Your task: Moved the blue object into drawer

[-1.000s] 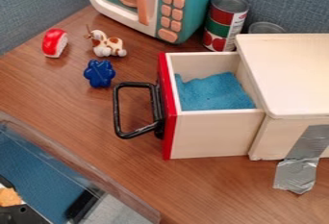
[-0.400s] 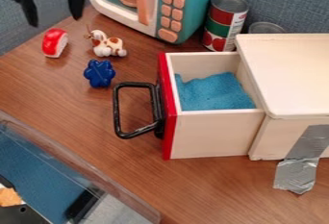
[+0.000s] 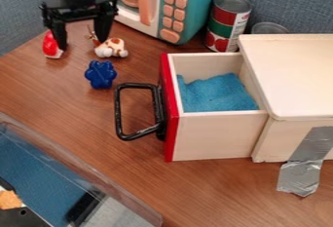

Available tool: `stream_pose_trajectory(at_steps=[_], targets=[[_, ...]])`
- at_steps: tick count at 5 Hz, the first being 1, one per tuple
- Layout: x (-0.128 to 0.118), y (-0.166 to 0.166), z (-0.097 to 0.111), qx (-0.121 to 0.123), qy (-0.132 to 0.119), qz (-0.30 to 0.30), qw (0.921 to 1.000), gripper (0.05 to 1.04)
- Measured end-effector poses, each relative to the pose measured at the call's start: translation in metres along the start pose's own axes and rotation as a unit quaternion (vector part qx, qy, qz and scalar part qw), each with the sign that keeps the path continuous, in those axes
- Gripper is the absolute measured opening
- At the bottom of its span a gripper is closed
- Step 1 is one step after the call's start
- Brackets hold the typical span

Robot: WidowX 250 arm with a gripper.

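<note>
The black gripper (image 3: 82, 45) hangs at the upper left, open and with nothing held, its fingers spread above and behind the blue object. That blue object (image 3: 101, 74), small and lobed like a flower, rests on the wooden table to the left of the drawer. A pulled-out drawer (image 3: 218, 136) with a red front and a black loop handle sticks out from the pale wooden cabinet (image 3: 292, 75). Blue material lines its inside.
A red and white toy (image 3: 50, 47) and a brown-spotted animal figure (image 3: 112, 48) are partly behind the fingers. Farther back stand a teal toy microwave (image 3: 195, 2) and cans (image 3: 228, 22). A clear-walled bin (image 3: 84, 172) occupies the lower left.
The gripper has come into view from the top left, then moved down and to the right toward the blue object. The objects and drawer have stayed put.
</note>
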State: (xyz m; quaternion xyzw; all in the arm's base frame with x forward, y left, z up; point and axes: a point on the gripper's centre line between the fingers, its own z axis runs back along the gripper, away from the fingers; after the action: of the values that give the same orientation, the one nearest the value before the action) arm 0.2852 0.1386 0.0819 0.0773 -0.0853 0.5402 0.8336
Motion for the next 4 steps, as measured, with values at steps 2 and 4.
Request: stream_pose_trajectory(at_steps=[2, 4], targets=[[-0.002, -0.016, -0.025, 0.022, 0.004, 0.026, 0.9994, 1.000], [-0.002, -0.017, -0.036, 0.020, 0.003, 0.061, 0.9979, 1.000]])
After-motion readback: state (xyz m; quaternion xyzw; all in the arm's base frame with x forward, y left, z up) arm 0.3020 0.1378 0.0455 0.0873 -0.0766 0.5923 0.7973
